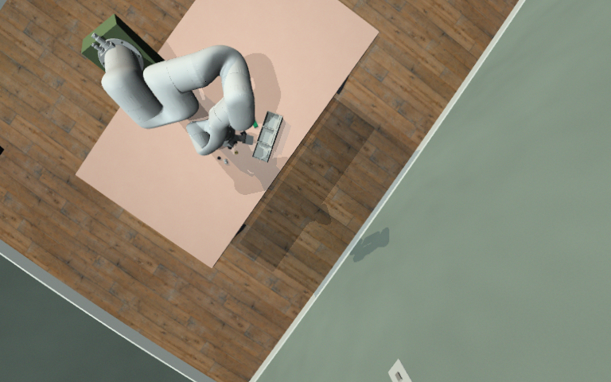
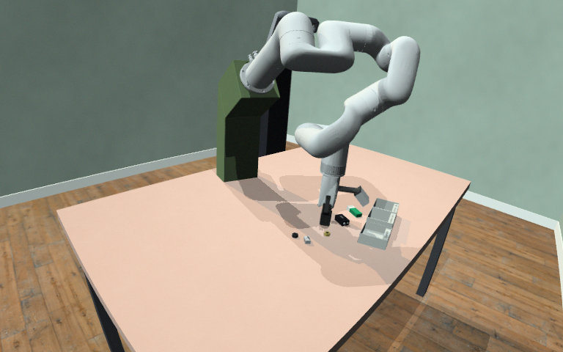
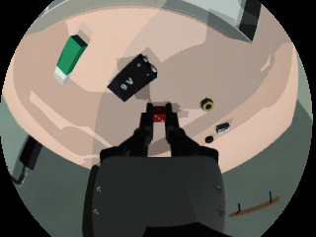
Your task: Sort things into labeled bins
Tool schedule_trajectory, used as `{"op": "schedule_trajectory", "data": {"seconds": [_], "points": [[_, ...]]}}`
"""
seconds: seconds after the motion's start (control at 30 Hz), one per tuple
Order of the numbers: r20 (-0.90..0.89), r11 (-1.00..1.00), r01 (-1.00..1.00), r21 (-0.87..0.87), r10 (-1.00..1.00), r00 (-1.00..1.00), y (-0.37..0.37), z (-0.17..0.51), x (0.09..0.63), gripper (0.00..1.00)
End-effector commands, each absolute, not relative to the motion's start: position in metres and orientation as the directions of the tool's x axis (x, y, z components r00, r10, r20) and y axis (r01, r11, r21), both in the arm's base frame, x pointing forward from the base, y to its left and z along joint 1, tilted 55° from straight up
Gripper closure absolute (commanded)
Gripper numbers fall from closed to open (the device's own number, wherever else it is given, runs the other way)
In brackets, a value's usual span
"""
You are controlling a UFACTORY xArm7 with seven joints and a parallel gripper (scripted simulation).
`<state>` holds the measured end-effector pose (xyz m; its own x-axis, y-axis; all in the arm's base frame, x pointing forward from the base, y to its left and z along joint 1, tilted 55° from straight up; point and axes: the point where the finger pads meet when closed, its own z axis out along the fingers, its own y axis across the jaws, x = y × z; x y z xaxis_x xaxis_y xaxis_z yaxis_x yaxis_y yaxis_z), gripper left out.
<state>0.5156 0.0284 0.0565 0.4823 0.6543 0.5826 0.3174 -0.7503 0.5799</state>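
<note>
My gripper (image 2: 325, 223) (image 3: 159, 111) is low at the table, its fingers shut on a red die (image 3: 159, 117) with white pips. A black 9 V battery (image 2: 342, 219) (image 3: 132, 78) lies just beyond the fingers. A green and white eraser-like block (image 1: 254, 124) (image 2: 355, 212) (image 3: 71, 53) lies beyond it. A brass ring or nut (image 1: 235, 152) (image 2: 327, 233) (image 3: 207, 105), a small grey-white piece (image 1: 226, 161) (image 2: 306, 239) (image 3: 223, 128) and a small black piece (image 1: 219, 157) (image 2: 295, 235) (image 3: 209, 139) lie to one side. Three joined grey bins (image 2: 372, 242) have labels too small to read.
The pink table top (image 1: 157, 180) (image 2: 179, 261) bears everything. The bins stand between the things and the table's long edge. The arm's green pedestal (image 1: 114, 23) (image 2: 240, 144) stands at the opposite side. A grey plate on a dark bracket sticks out from the wrist above the table.
</note>
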Motion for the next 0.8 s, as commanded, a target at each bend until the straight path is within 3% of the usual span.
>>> {"op": "schedule_trajectory", "data": {"seconds": [0.0,0.77], "points": [[0.583,-0.751,0.317,0.580,0.654,0.482,0.028,0.057,0.515,1.00],[0.583,-0.751,0.317,0.580,0.654,0.482,0.031,0.074,0.491,1.00]]}}
